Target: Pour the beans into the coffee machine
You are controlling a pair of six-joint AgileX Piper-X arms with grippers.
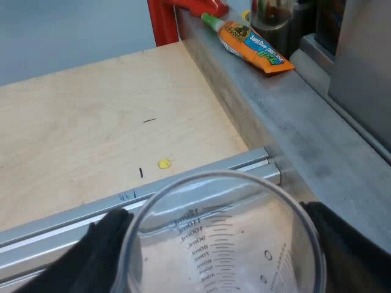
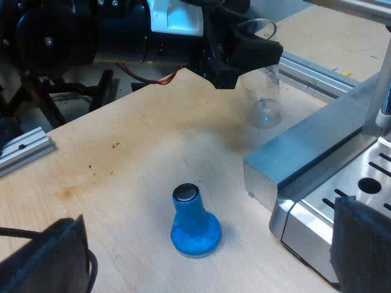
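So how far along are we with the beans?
Done: left gripper grips the measuring glass, upright by the espresso machine's base. In hand: the glass looks empty, so beans may already be poured; I cannot confirm. Left: probably setting the glass down. The right gripper is open over the blue tamper.

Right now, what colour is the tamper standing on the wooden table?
Blue: the knob-shaped blue tamper has a dark top, clearest in the right wrist view.

Workshop — plywood bench (image 1: 79, 122), aluminium rail (image 1: 201, 177); glue tube (image 1: 253, 46) on grey ledge (image 1: 317, 122)
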